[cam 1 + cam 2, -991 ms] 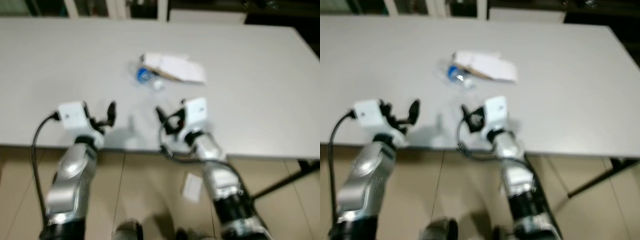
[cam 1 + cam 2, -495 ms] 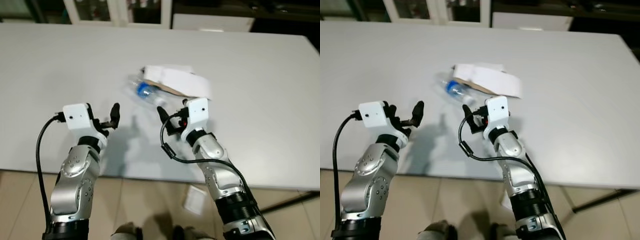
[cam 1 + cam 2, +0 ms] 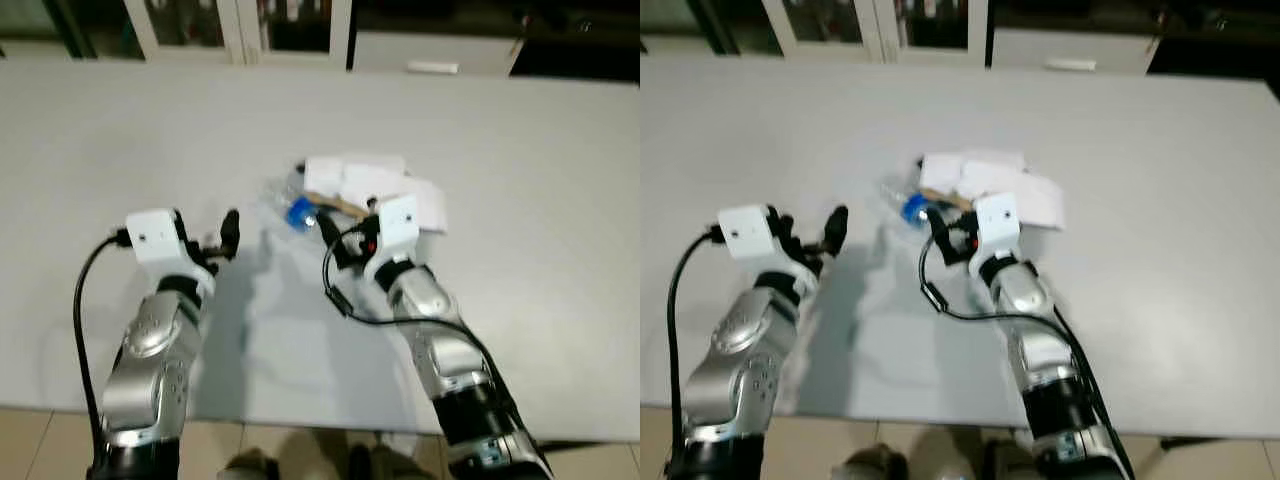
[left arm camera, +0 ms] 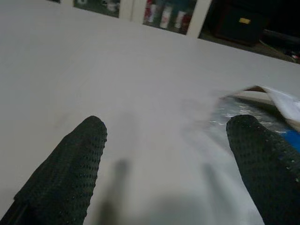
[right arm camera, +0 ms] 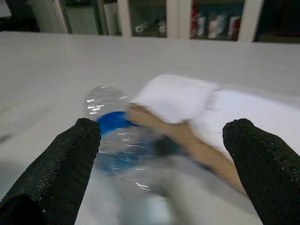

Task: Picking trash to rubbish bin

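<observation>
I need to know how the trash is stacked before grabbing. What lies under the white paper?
The white paper rests on a brown strip and partly over the clear plastic bottle, all on the table. Anything further beneath is covered.

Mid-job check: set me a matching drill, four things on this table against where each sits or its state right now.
Things:
1. clear plastic bottle with a blue label
2. white crumpled paper packaging
3. left gripper
4. right gripper

Places or states:
A. open, right before the bottle
B. lying on its side on the white table
C. open, over bare tabletop, apart from the trash
D. lying against the bottle, on the robot's right of it

Pairs: 1-B, 2-D, 3-C, 4-A
</observation>
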`<state>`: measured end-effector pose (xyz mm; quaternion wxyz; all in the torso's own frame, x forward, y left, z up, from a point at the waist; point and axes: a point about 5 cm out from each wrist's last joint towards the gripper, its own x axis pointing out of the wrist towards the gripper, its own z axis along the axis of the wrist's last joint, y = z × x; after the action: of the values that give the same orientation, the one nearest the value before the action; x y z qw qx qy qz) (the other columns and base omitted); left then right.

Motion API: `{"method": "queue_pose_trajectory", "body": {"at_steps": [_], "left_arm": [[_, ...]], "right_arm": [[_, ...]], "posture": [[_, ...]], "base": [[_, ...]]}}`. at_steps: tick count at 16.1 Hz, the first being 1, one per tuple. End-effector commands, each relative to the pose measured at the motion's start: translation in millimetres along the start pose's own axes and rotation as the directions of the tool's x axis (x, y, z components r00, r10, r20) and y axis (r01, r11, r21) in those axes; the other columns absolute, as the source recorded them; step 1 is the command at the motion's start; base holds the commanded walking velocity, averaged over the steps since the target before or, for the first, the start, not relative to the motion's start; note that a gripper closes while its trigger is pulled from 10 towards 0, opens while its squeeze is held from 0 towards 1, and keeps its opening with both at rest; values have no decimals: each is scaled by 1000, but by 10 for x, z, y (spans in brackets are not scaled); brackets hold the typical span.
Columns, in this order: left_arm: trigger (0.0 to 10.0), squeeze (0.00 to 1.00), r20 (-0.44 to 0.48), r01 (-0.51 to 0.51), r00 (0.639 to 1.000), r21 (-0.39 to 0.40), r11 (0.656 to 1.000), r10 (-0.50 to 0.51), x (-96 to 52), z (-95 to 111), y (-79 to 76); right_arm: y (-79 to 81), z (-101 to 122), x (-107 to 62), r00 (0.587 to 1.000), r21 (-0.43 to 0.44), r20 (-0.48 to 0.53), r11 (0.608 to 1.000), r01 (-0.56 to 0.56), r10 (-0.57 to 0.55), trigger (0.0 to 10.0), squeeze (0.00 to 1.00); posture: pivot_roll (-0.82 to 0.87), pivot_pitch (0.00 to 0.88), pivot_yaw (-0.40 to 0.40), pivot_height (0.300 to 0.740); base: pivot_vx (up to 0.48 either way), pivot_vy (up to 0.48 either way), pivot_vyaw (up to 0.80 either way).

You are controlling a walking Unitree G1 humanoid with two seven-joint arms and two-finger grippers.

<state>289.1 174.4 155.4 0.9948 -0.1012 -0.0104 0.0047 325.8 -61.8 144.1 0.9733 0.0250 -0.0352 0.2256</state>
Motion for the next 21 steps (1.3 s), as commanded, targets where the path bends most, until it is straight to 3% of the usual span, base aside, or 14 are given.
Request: {"method": "queue_pose_trajectory", "body": {"at_steps": [1,11,12,13,14,15,16,18,20,21], "left_arm": [[10000,0,-22,-36,999,2,999,36,-44,-29,85],[10000,0,-68,-59,996,35,998,61,-83,-66,198],[10000,0,-70,-59,996,38,998,61,-89,-65,203],[10000,0,-73,-57,996,42,997,60,-97,-65,209],[10000,0,-79,-54,995,46,997,58,-125,-72,229],[10000,0,-86,-50,995,45,998,54,-148,-86,244],[10000,0,-105,-42,993,45,998,47,-174,-126,256],[10000,0,-176,27,984,17,1000,-23,-284,-280,239],[10000,0,-233,116,966,-11,993,-116,-323,-302,217],[10000,0,-231,220,947,-37,975,-223,-450,-361,125]], "right_arm": [[90,3,16,999,13,4,999,-34,34,10000,1000],[34,49,77,999,-8,15,999,-39,40,10000,1000],[32,57,88,999,-14,18,999,-41,42,10000,965],[32,63,95,999,-22,22,999,-45,45,10000,753],[32,70,107,998,-45,27,998,-52,53,10000,369],[27,75,118,998,-62,29,996,-56,58,10000,82],[21,84,133,997,-92,35,994,-64,68,10000,0],[-26,113,178,997,-150,45,987,-62,69,10000,0],[-75,141,210,997,-170,54,984,-44,54,10000,0],[-114,156,230,997,-179,60,983,-32,44,10000,0]], "posture": [[-7,179,9,740],[24,179,15,740],[24,179,15,740],[29,180,17,740],[37,183,19,740],[45,187,20,740],[45,187,20,740],[69,200,26,740],[87,212,35,740],[98,221,41,740]], "base": [[0,0,0],[0,0,0],[0,0,0],[0,0,0],[0,0,0],[0,0,0],[0,0,0],[0,0,0],[0,0,0],[0,0,0]]}}
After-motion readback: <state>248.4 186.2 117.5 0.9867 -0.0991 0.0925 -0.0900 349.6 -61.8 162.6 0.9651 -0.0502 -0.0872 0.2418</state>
